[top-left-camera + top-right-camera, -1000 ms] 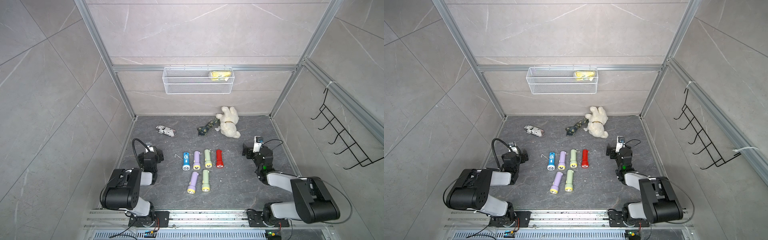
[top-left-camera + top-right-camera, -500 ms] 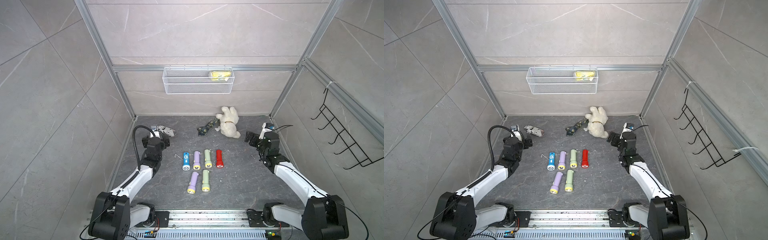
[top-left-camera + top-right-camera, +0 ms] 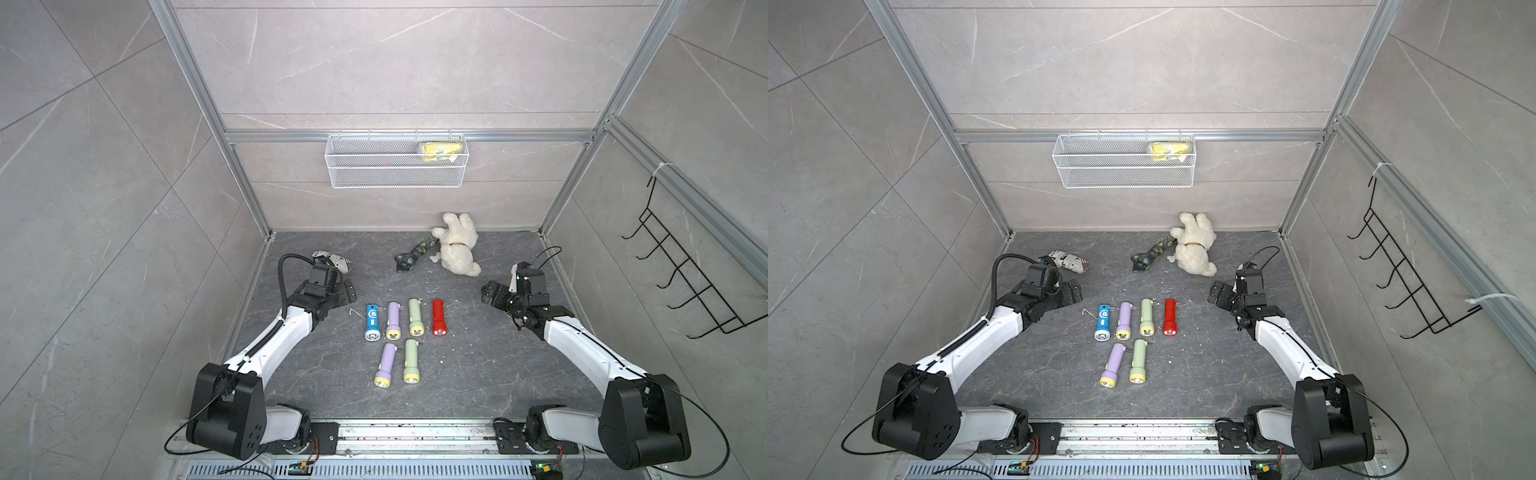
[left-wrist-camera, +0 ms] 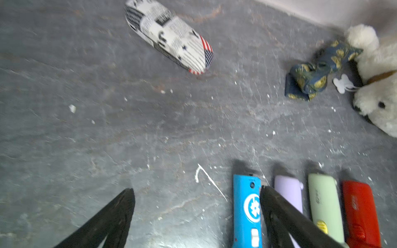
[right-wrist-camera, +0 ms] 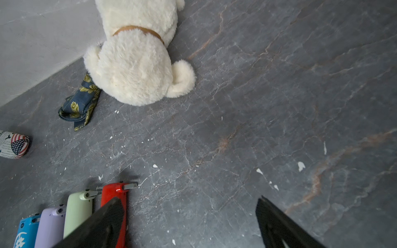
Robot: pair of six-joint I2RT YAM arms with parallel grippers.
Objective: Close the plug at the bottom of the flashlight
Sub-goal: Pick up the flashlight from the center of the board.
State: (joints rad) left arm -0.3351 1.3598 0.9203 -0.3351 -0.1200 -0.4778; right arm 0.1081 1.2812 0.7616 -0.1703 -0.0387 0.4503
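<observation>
Plastic, hard and glossy: I judge these flashlights [image 3: 415, 318] light and stiff, likely to skate on the slate desk [image 3: 478, 374] if pushed end-on. Six lie mid-desk, four in a row and two nearer the front edge. The red flashlight [image 5: 111, 192] has its plug [image 5: 130, 185] swung out at the end facing the back edge. I would pinch a body across its sides, then press the prongs home. My left pincer [image 4: 195, 190] hangs low beside the blue flashlight [image 4: 245, 189] and my right pincer [image 5: 189, 199] beside the red one. Both are spread wide and empty, arms reaching forward.
</observation>
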